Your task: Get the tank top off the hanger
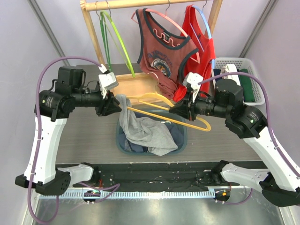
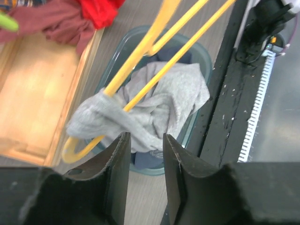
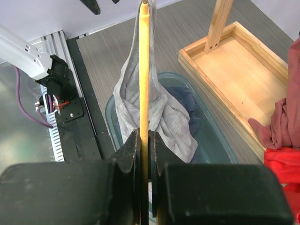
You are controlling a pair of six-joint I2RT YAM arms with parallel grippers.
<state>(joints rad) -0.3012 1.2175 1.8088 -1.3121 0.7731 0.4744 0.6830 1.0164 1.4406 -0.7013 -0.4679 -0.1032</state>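
The right gripper [image 3: 145, 139] is shut tight on the yellow hanger [image 3: 145, 70], whose upper arm is pinched edge-on between the jaws in the right wrist view. In the top view this gripper [image 1: 174, 109] is found at about 2 o'clock of the tub [image 1: 183, 140], and the hanger [image 1: 161, 100] is held clear of the table, stretched from the jaws toward 9 o'clock.

The left gripper [image 1: 111, 106] is placed at the hanger's far end, at about 10 o'clock of the tub. In the left wrist view its jaws [image 2: 144, 152] are parted by a narrow gap, and nothing is seen caught between them. The cloth lies just beyond the fingertips; whether it is touched cannot be told.

The gray tank top [image 1: 145, 129] is bunched around the 9 o'clock end of the hanger and hangs from there down into the tub. There its lower part is laid over dark blue cloth [image 1: 136, 146]. In the left wrist view the tank top [image 2: 154, 108] is wrapped over both hanger bars [image 2: 154, 40].

At 12 o'clock of the tub a wooden tray [image 1: 136, 86] is set, and a wooden rack [image 1: 91, 33] rises from it. A green hanger [image 1: 115, 40], a maroon tank top [image 1: 161, 51] and a red tank top [image 1: 199, 44] are hung on the rack. A white basket [image 1: 243, 63] is placed at 2 o'clock.
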